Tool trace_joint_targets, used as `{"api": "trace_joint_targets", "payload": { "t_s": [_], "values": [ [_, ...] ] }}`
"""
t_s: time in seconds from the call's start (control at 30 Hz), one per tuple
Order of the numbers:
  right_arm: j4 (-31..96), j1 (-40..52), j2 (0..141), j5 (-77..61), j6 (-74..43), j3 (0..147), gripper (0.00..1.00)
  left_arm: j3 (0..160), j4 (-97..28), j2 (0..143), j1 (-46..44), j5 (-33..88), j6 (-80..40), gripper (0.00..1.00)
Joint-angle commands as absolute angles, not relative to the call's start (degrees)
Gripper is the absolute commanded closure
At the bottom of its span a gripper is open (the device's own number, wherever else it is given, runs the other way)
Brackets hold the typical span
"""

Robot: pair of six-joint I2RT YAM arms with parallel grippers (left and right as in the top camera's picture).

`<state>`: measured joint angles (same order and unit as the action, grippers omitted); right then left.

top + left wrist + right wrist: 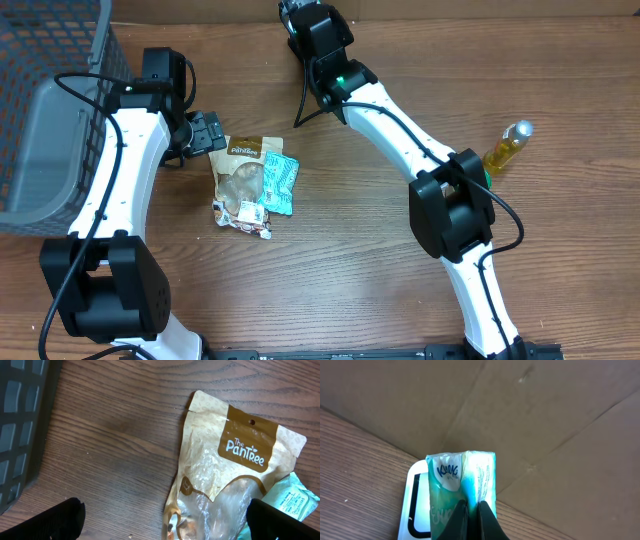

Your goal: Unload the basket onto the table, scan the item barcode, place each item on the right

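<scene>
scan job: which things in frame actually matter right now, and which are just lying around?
In the job:
- tissue pack, pinched in the right gripper
- white pad right behind it, likely the scanner

Lying about:
- pouch, teal packet and small wrapper, piled by the open left gripper
- bottle
- basket
</scene>
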<state>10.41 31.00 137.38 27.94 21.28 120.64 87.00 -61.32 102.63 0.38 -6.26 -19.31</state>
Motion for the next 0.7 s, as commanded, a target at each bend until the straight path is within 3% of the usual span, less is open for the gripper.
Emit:
{"api": "trace_joint_targets", "payload": {
  "t_s": [0.0, 0.67],
  "values": [
    [9.3, 29.9, 139.5, 28.9, 21.5, 121.1, 0.96, 87.9, -61.3, 101.6, 0.4, -6.6, -19.3, 0.00],
    [4.8, 29.5, 143.3, 30.0, 21.5, 121.1, 0.97, 87.9, -61.3, 101.6, 0.4, -6.5, -19.3, 0.00]
  ]
}}
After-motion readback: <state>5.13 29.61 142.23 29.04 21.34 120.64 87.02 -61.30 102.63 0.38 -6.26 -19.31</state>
